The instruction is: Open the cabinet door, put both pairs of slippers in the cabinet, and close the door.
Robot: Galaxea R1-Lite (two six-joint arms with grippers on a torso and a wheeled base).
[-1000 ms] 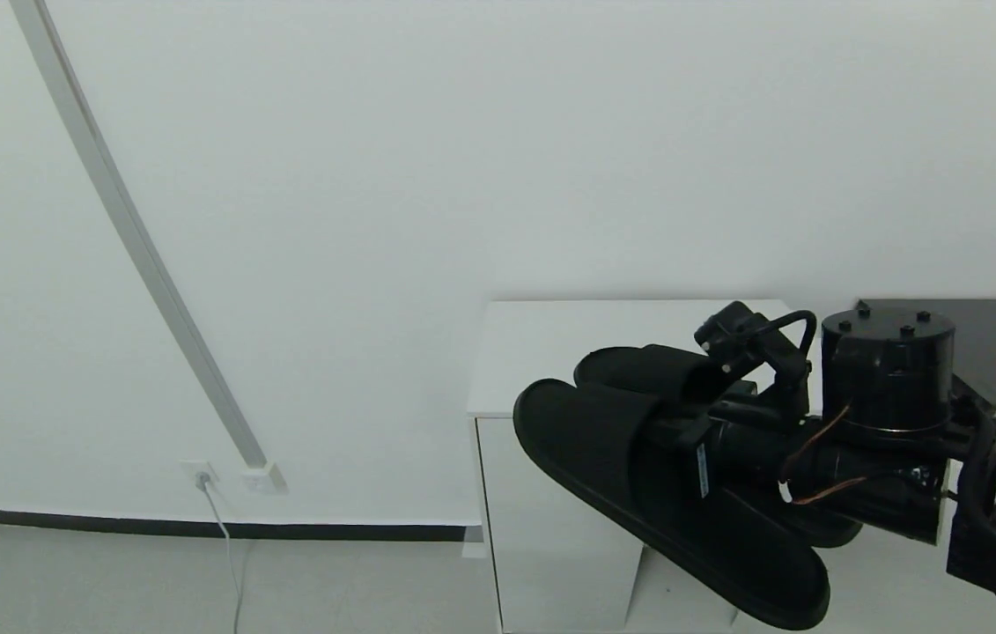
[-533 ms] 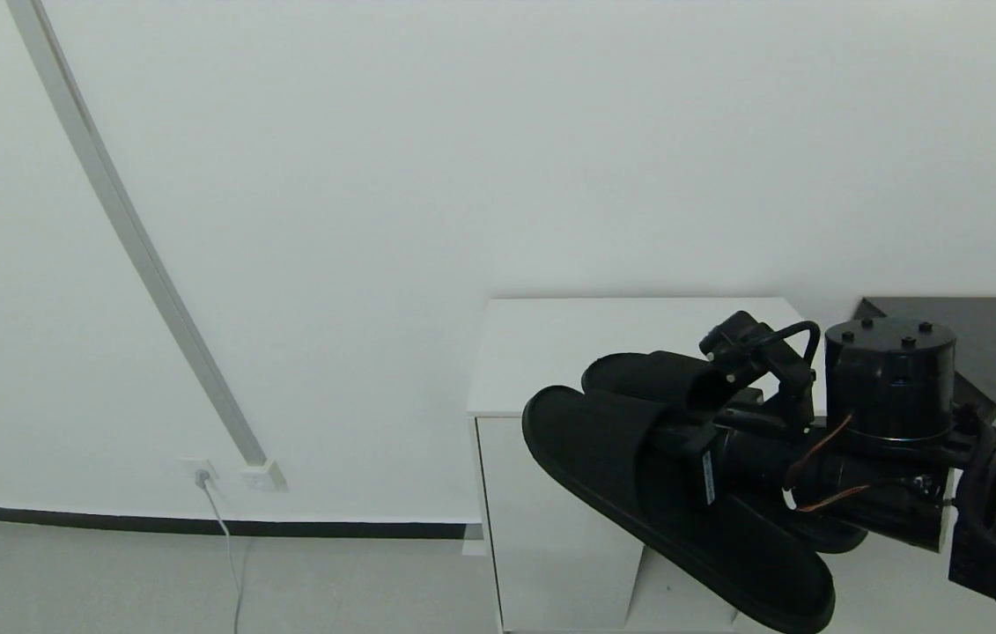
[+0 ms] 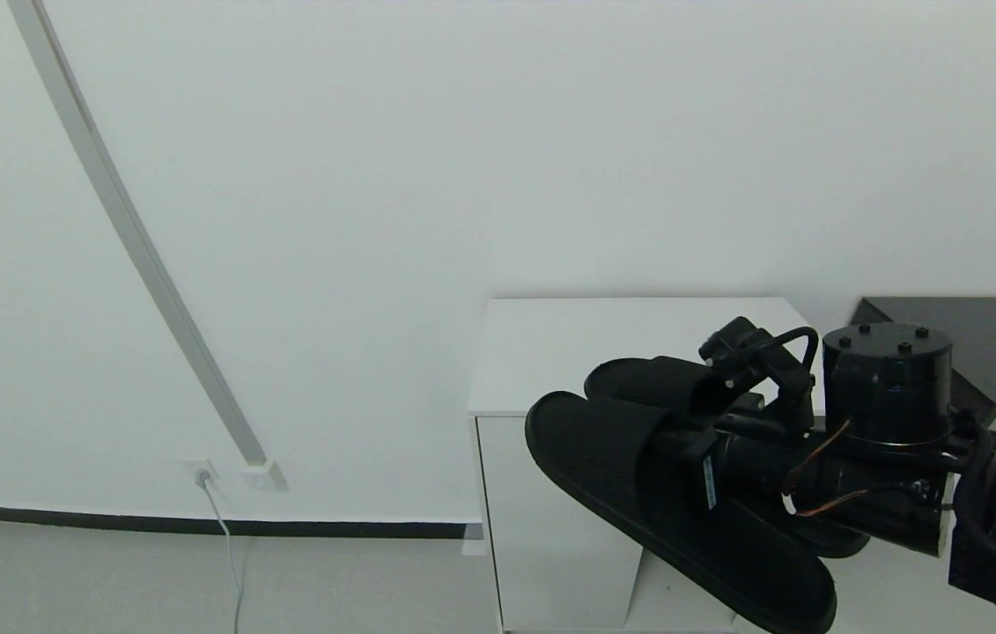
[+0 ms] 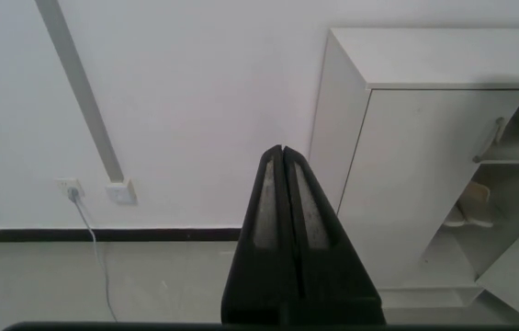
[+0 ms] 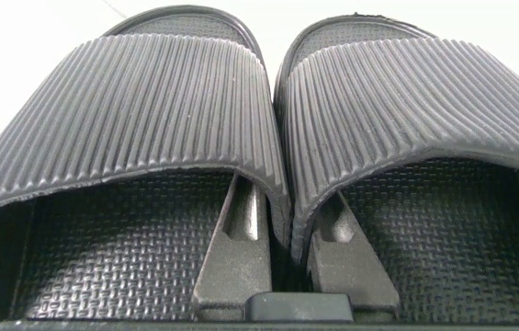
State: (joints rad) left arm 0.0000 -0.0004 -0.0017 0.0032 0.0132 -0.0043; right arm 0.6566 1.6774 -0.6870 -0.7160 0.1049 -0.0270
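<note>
- The right pincer (image 5: 287, 262) has one finger under each strap of the black slippers (image 3: 638, 458), squeezing their inner sides together. I'd say that lets both travel as one.
- They hang in the air before the white cabinet (image 3: 550, 352), toes toward it and heels tilted down.
- The slippers have ribbed straps, dimpled footbeds and thick soles.
- The left pincer (image 4: 282, 207) is closed on nothing and faces the cabinet's open shelves.

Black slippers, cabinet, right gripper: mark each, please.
black slippers (image 3: 612, 440): head view, strap of the nearer slipper.
cabinet (image 3: 550, 352): head view, bare top surface.
right gripper (image 5: 288, 207): right wrist view, midway between its fingertips.
</note>
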